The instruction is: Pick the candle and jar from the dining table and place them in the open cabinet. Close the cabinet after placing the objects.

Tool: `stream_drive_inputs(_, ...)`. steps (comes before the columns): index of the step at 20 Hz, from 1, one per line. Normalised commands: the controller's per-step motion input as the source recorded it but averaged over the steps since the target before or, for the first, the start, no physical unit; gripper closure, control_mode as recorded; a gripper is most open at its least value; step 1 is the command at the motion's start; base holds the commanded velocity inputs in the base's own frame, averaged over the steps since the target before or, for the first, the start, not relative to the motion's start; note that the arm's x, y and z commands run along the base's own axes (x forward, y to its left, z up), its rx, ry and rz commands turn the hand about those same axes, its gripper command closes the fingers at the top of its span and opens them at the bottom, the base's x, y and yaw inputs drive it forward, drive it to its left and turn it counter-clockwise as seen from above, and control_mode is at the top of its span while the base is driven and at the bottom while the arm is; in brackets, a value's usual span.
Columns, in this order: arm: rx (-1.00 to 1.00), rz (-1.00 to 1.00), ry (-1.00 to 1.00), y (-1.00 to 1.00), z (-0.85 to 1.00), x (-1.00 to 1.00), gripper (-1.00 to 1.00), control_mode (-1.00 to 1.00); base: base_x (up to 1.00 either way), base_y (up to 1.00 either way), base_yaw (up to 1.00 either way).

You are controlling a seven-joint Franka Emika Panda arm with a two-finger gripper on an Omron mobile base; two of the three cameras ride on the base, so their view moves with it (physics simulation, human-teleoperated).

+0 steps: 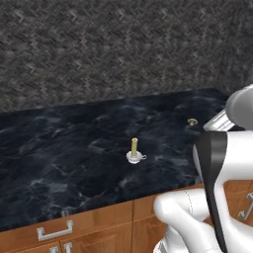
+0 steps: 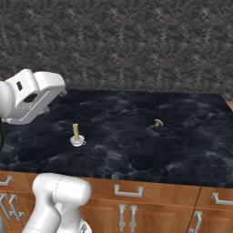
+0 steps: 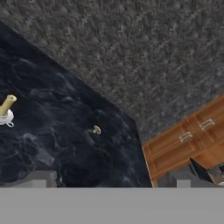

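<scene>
The candle (image 1: pixel 134 149) (image 2: pixel 76 135) (image 3: pixel 6 109), a short yellow stick in a small white holder, stands upright on the black marble dining table (image 1: pixel 59 163) (image 2: pixel 191 145) (image 3: pixel 57 148). Farther back and to the right sits the jar (image 1: pixel 192 122) (image 2: pixel 158 122) (image 3: pixel 96 129), small, with a tan top; its dark body is hard to tell from the marble. My gripper (image 3: pixel 111 177) hangs open above the table's near side, well short of both, with nothing between its fingers. My white hand (image 2: pixel 32 95) (image 1: pixel 242 108) is raised over the table's edge. The cabinet is in view below the table.
A grey herringbone wall (image 1: pixel 123 44) (image 2: pixel 136 41) rises behind the table. Wood drawer fronts with silver handles (image 1: pixel 54 232) (image 2: pixel 128 191) run below the table's front edge. More brown drawers (image 3: pixel 188 135) lie beyond the table's end in the hand view.
</scene>
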Motion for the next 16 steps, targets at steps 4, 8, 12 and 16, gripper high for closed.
stream_drive_inputs(4,0.03,-0.05,-0.02,0.00,0.00,-0.16,-1.00,-1.00,-0.05,0.00,0.00)
stream_drive_inputs(8,0.03,-0.25,0.00,0.13,0.00,-0.09,-1.00,-1.00,0.00,0.00,0.00)
stream_drive_inputs(12,0.01,-0.40,0.00,0.15,0.00,-0.08,-1.00,-1.00,0.00,0.00,0.00)
stream_drive_inputs(16,0.01,-0.33,0.00,0.07,0.04,-0.02,-1.00,-1.00,0.00,0.00,0.00)
